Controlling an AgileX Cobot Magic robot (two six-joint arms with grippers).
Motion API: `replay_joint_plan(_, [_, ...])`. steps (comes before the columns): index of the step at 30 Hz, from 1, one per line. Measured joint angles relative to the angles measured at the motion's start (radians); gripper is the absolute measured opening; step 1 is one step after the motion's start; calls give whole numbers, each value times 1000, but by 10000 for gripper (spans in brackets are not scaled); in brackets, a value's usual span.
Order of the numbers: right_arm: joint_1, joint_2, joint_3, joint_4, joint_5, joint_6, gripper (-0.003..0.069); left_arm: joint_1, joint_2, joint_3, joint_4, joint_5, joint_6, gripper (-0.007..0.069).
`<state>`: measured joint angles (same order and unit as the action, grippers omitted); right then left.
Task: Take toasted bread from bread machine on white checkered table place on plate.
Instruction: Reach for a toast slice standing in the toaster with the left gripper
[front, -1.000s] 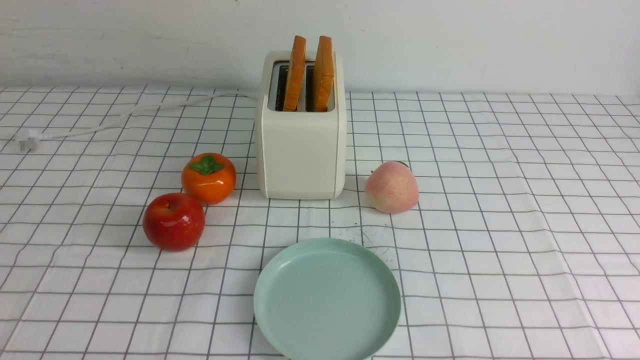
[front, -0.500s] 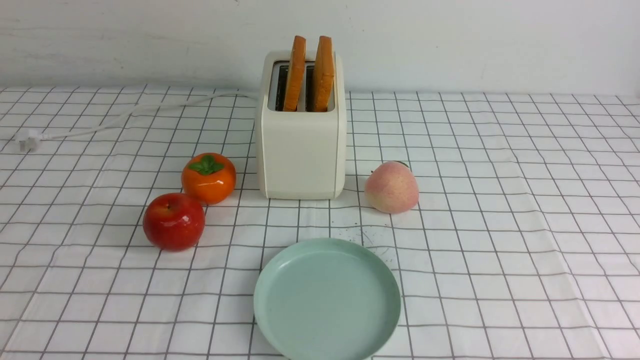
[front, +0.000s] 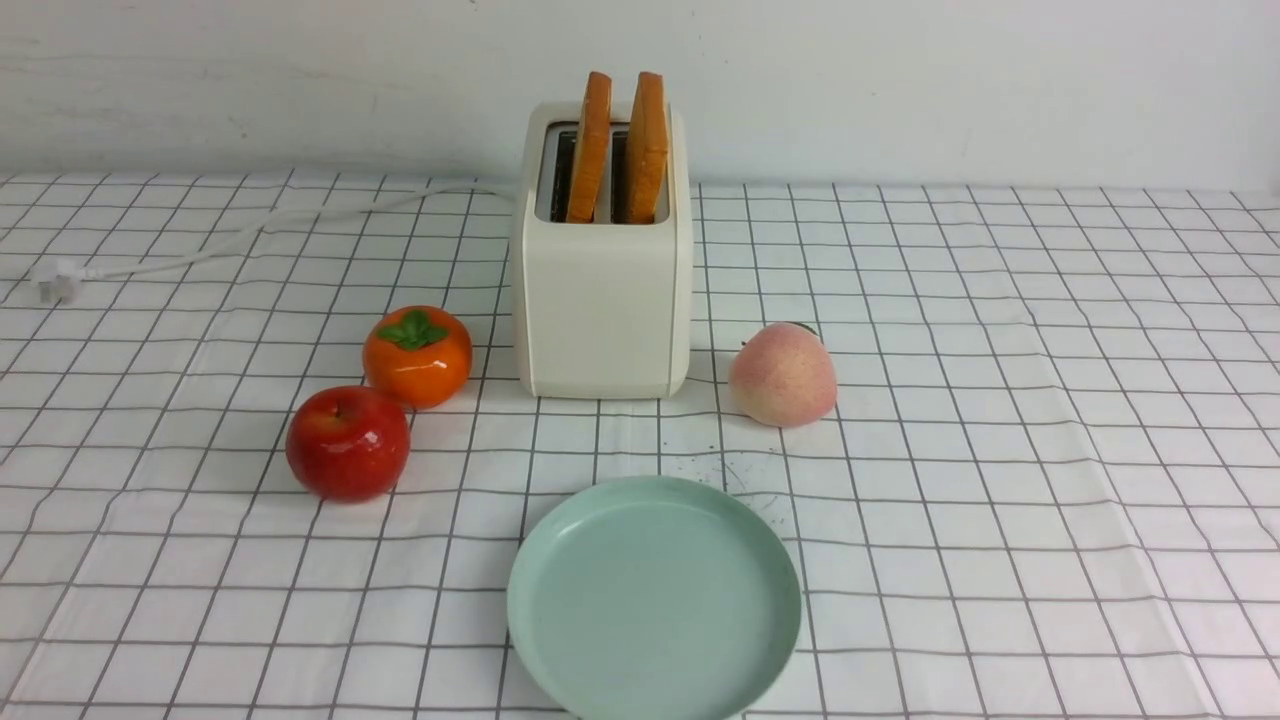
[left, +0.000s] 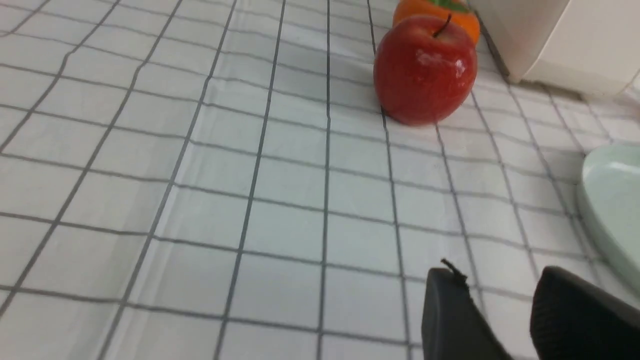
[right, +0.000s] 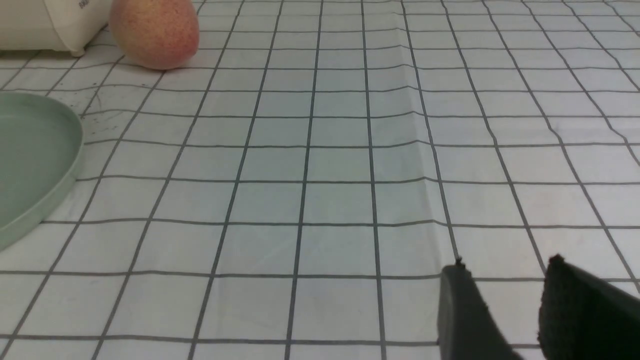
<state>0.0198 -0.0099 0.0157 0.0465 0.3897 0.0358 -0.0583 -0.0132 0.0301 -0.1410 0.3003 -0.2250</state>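
**Toast still in its slots, both end effectors empty**

Front view: the toasted bread (front: 590, 150), two slices, stands upright in the bread machine (front: 600, 310) on the tabletop (front: 1000, 450), behind the bare plate (front: 650, 600). It is probably light, stiff and crumbly, so pinch the exposed top edge gently.

Left wrist view: the left end effector (left: 497, 280) is moderately parted and empty, with a red apple (left: 425, 70) ahead.

Right wrist view: the right end effector (right: 506, 270) is likewise parted and holds nothing.

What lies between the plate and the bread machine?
In the front view, only the white checkered table, bare but for a few dark specks, separates plate and bread machine; the peach sits off right.
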Motion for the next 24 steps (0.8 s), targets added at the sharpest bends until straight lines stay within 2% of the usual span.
replay_joint_plan(3, [0, 0, 0, 0, 0, 0, 240, 0, 0, 0, -205, -123, -170, 238])
replay_joint_plan(4, [0, 0, 0, 0, 0, 0, 240, 0, 0, 0, -219, -130, -181, 238])
replay_joint_plan(5, [0, 0, 0, 0, 0, 0, 240, 0, 0, 0, -345, -191, -268, 238])
replay_joint_plan(8, [0, 0, 0, 0, 0, 0, 240, 0, 0, 0, -458, -274, -317, 238])
replay_joint_plan(12, [0, 0, 0, 0, 0, 0, 240, 0, 0, -2, -507, -367, -319, 224])
replay_joint_plan(16, [0, 0, 0, 0, 0, 0, 240, 1, 52, -136, -463, -198, -269, 100])
replay_joint_plan(19, [0, 0, 0, 0, 0, 0, 240, 1, 208, -320, -361, 35, -177, 2])
replay_joint_plan(21, [0, 0, 0, 0, 0, 0, 240, 1, 372, -495, -277, 238, -100, -13])
replay_joint_plan(24, [0, 0, 0, 0, 0, 0, 240, 1, 611, -674, -213, 458, 15, -13])
